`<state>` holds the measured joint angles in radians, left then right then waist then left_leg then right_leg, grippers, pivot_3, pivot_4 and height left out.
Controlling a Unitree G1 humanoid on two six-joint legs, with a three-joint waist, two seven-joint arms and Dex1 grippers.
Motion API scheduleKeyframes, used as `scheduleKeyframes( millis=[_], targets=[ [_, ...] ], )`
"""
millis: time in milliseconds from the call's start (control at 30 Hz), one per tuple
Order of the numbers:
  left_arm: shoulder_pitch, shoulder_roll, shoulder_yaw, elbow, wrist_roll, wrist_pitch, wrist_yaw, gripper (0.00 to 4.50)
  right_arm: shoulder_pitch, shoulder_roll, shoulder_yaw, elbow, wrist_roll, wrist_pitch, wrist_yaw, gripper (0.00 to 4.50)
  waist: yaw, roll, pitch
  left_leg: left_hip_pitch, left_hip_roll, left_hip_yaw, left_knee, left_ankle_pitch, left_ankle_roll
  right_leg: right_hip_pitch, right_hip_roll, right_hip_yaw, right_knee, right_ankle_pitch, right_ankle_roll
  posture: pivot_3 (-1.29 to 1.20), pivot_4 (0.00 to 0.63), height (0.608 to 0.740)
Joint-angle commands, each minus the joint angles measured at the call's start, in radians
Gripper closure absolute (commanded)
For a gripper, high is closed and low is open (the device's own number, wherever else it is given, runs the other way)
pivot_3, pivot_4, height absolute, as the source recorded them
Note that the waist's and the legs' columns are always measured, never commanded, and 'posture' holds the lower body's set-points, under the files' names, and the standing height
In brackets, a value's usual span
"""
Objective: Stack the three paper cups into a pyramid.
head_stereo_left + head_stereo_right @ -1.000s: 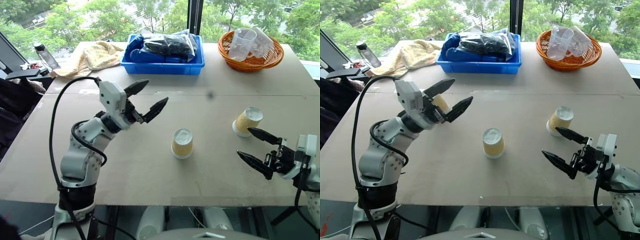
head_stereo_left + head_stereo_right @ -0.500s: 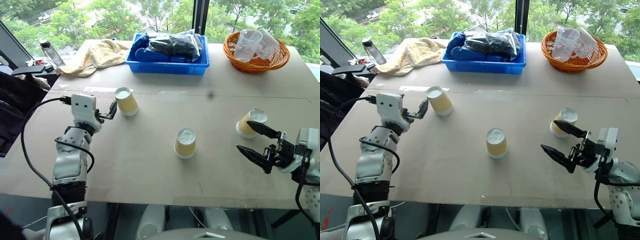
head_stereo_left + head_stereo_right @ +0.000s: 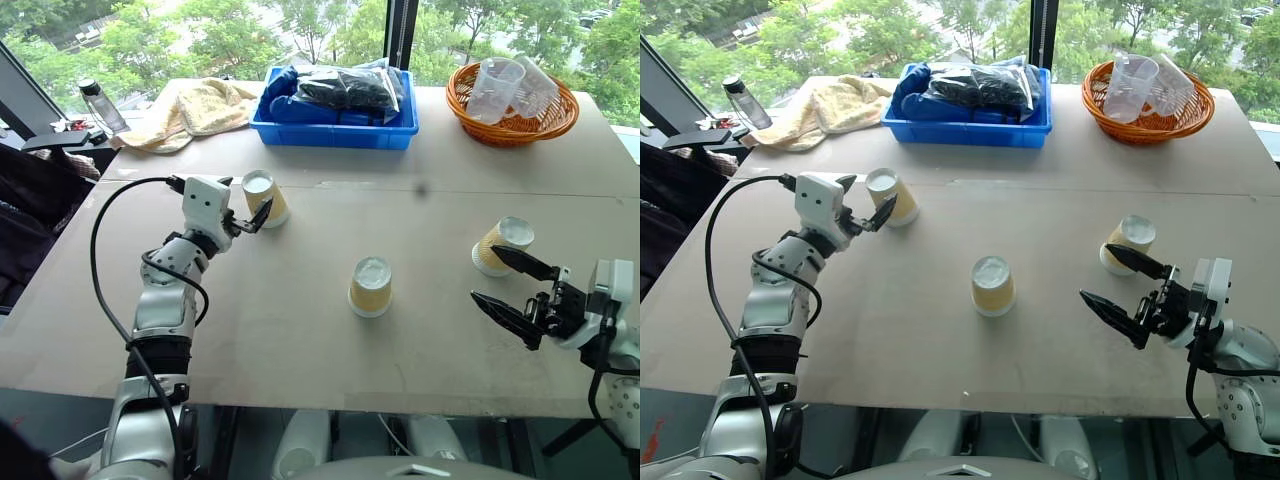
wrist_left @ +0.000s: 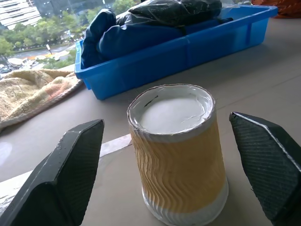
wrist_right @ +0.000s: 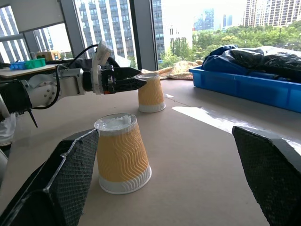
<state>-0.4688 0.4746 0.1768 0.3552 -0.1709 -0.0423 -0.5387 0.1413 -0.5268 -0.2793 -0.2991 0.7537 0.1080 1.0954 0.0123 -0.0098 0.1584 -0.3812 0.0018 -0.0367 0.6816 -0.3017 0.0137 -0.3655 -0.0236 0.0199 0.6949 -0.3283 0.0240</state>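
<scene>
Three tan ribbed paper cups stand upside down on the table, apart from one another: the left cup (image 3: 263, 197), the middle cup (image 3: 369, 287) and the right cup (image 3: 500, 245). My left gripper (image 3: 248, 198) is open and level at the left cup. In the left wrist view its fingers (image 4: 70, 169) flank that cup (image 4: 176, 155) with a gap on each side. My right gripper (image 3: 486, 273) is open at the table's near right, its upper fingertip just in front of the right cup. The right wrist view looks past the middle cup (image 5: 122, 155) to the left cup (image 5: 150, 92).
A blue bin (image 3: 335, 125) of dark bags stands at the back centre. An orange basket (image 3: 512, 118) holding clear measuring cups is at the back right. A yellow towel (image 3: 195, 108) and a bottle (image 3: 95, 100) lie at the back left.
My left gripper has come down from above the table and reached forward, so its open fingers now stand around the left cup. The right gripper has kept still. The camera shifted slightly.
</scene>
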Motion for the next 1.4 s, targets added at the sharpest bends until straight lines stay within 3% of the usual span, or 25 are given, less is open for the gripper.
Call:
scheduleKeyframes(
  millis=[33,433,533,600,633,833,967,1133,1400],
  targets=[
    [-0.058,-0.011,-0.013,0.068,0.013,-0.039,0.006,0.10,-0.004,0.004,-0.008,-0.033,0.006,-0.011,-0.006,0.00,0.000,0.000,0.000,0.000,0.000,0.000,0.000,0.000,0.000,0.000,0.000,0.000,0.000,0.000,0.000,0.00,0.150,0.740],
    [-0.221,-0.096,-0.007,0.366,-0.007,-0.155,-0.020,0.10,0.002,0.011,-0.006,-0.040,-0.006,-0.023,-0.012,0.00,-0.007,0.000,0.000,-0.002,0.000,0.000,0.001,0.000,0.000,-0.002,0.000,-0.001,0.001,0.000,0.000,0.00,0.150,0.740],
    [-0.222,-0.095,0.004,0.385,-0.018,-0.164,-0.028,0.94,0.000,0.017,-0.008,-0.045,0.002,-0.022,-0.018,0.00,-0.007,-0.001,0.000,-0.003,0.000,0.000,0.002,0.000,0.000,-0.003,0.000,-0.001,0.001,0.000,0.000,0.00,0.150,0.740],
    [-0.217,-0.096,0.006,0.383,-0.024,-0.169,-0.038,1.87,-0.002,0.020,-0.008,-0.047,0.003,-0.021,-0.021,0.00,-0.006,-0.001,0.000,-0.003,0.000,0.000,0.002,0.000,0.000,-0.003,0.000,-0.001,0.001,0.000,0.000,0.00,0.150,0.740],
    [-0.212,-0.096,0.007,0.376,-0.029,-0.174,-0.047,1.91,-0.004,0.021,-0.008,-0.048,0.003,-0.020,-0.022,0.00,-0.005,-0.001,0.000,-0.003,0.000,0.000,0.002,0.000,0.000,-0.003,0.000,-0.001,0.001,0.000,0.000,0.00,0.150,0.740],
    [-0.100,-0.089,-0.045,0.141,-0.144,-0.074,-0.290,1.94,-0.012,0.024,-0.012,-0.049,0.013,-0.013,-0.025,0.00,-0.008,0.000,0.000,-0.004,0.000,0.000,0.002,0.000,-0.001,-0.004,0.000,-0.001,0.001,0.000,0.000,0.00,0.150,0.740],
    [0.091,0.009,-0.202,-0.163,-0.159,0.020,-0.530,1.94,-0.006,0.022,-0.013,-0.044,0.014,-0.014,-0.018,0.00,-0.022,0.000,0.000,-0.004,0.000,0.000,0.001,0.000,-0.001,-0.004,0.000,0.000,0.001,0.000,0.000,0.00,0.150,0.740],
    [0.204,0.049,-0.308,-0.385,-0.204,0.139,-0.625,1.94,-0.002,0.024,-0.008,-0.048,0.013,-0.014,-0.020,0.00,-0.021,0.001,-0.001,0.000,0.000,0.000,0.001,0.000,0.000,0.000,0.000,0.001,0.001,0.000,0.000,0.00,0.150,0.740],
    [0.207,0.042,-0.329,-0.318,-0.132,0.073,-0.601,1.94,0.019,0.020,-0.018,-0.056,0.012,-0.017,-0.020,0.00,-0.021,0.002,-0.001,0.001,0.000,0.000,0.001,-0.002,0.004,0.001,0.000,0.000,0.001,0.000,0.000,0.00,0.150,0.740]
  ],
)
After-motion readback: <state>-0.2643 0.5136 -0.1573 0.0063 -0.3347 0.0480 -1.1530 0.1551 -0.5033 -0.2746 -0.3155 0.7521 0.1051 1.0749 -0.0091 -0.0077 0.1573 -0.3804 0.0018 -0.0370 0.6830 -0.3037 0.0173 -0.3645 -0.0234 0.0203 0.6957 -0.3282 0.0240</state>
